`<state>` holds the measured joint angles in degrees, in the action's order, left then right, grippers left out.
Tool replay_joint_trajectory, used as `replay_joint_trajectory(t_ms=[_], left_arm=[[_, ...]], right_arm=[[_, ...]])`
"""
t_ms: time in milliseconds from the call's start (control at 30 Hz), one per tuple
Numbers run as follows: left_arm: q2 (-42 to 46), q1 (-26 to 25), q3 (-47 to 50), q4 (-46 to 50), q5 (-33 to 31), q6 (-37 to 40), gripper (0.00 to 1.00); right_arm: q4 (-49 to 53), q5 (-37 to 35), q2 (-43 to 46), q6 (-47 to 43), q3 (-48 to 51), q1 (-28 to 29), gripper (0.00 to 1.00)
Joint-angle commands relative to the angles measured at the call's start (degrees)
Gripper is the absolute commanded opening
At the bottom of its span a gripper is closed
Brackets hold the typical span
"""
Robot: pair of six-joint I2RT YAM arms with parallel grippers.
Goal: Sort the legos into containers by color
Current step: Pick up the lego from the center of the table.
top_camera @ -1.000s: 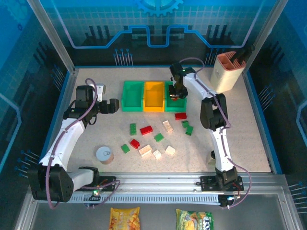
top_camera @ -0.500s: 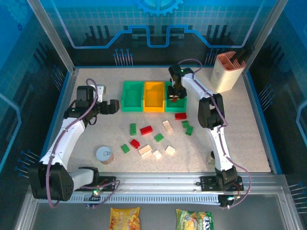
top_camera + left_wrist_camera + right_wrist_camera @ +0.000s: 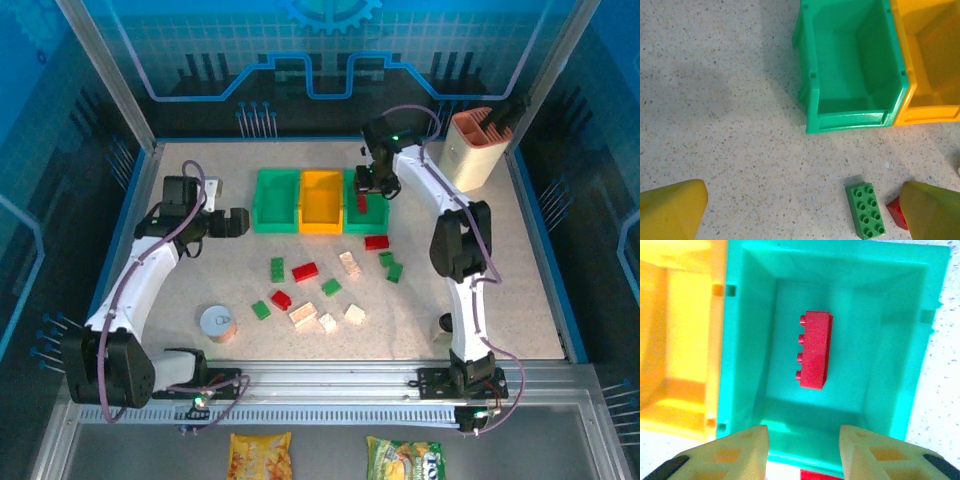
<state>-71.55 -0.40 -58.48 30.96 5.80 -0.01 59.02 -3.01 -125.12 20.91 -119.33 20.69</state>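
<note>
Right end effector [image 3: 804, 440] hovering open over right green bin [image 3: 890, 365]
A red brick [image 3: 815, 351] is lying inside; your left end effector [image 3: 800, 210] is hanging open too

Bright even light, soft shadows, right wrist view perhaps overexposed

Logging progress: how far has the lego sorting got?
Done: one red brick lies in the right green bin. In hand: nothing; the right gripper hangs open above it, the left gripper open near the empty left green bin. Left: the loose bricks on the table.
</note>
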Motion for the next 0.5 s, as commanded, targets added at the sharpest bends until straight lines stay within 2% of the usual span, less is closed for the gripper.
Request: replay_joint_trajectory(t_ms=[0,233,300,467], left_arm=[[-1.6,-0.5,-3.4,5.1,0.6,0.0,0.99],[-4.6,-4.8,-6.1,9.9,-3.4,-3.7,0.98],[-6.2,-6.5,-7.4,11.9,-5.6,-6.2,0.97],[-9.8,-10.5,-8.9,14.5,-6.2,-12.2,0.92]], right_arm=[[-1.7,-0.2,5.1,0.4,4.9,0.7,0.43],[-6.4,2.0,12.8,0.5,16.4,0.9,0.43],[-7.6,2.4,14.9,0.8,19.4,0.8,0.43],[-9.9,3.0,18.8,0.9,25.6,0.8,0.43]])
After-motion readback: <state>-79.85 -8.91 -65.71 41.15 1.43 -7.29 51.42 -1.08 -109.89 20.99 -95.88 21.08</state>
